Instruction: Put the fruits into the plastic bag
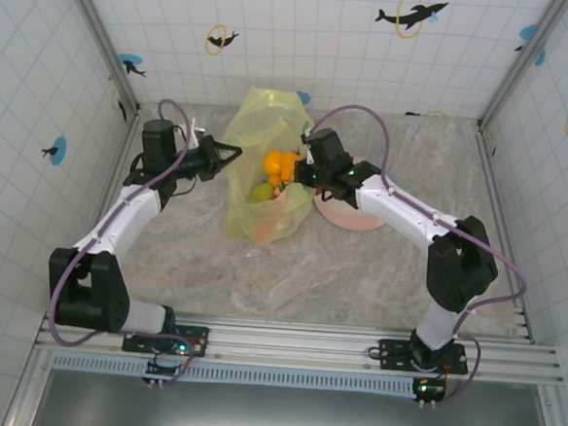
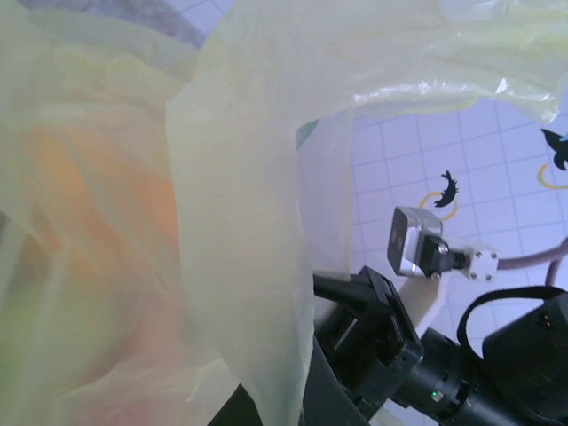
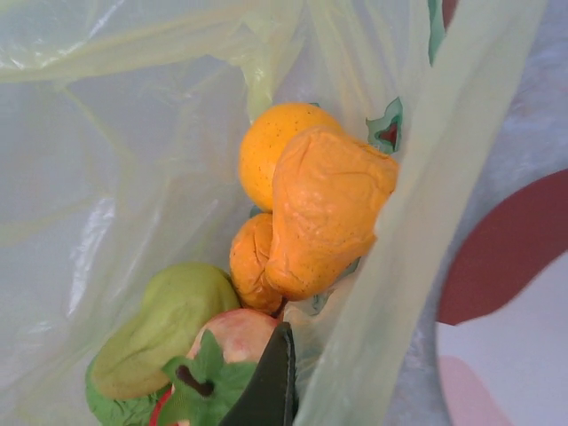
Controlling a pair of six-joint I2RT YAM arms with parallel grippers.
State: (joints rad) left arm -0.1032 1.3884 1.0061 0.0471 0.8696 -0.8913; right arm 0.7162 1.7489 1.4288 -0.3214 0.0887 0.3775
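Observation:
The translucent yellow-green plastic bag (image 1: pixel 261 124) lies mid-table with its mouth held apart. My left gripper (image 1: pixel 232 155) is shut on the bag's left rim, and the film (image 2: pixel 240 222) drapes over its dark jaws (image 2: pixel 306 395). My right gripper (image 1: pixel 298 175) is shut on the right rim, its dark tip (image 3: pixel 282 355) against the film (image 3: pixel 408 231). Fruits lie inside the bag: a round orange one (image 3: pixel 266 142), an orange pear-shaped one (image 3: pixel 328 213), a small orange one (image 3: pixel 250 262), a yellow-green one (image 3: pixel 169 319) and a red one with a green leaf (image 3: pixel 232 335).
A round plate (image 1: pixel 350 218) in pink and brown sits on the table just right of the bag, under my right forearm, and its rim (image 3: pixel 506 257) shows beside the bag. My right arm's wrist (image 2: pixel 390 342) stands close to the right of the bag. Tiled walls enclose the table.

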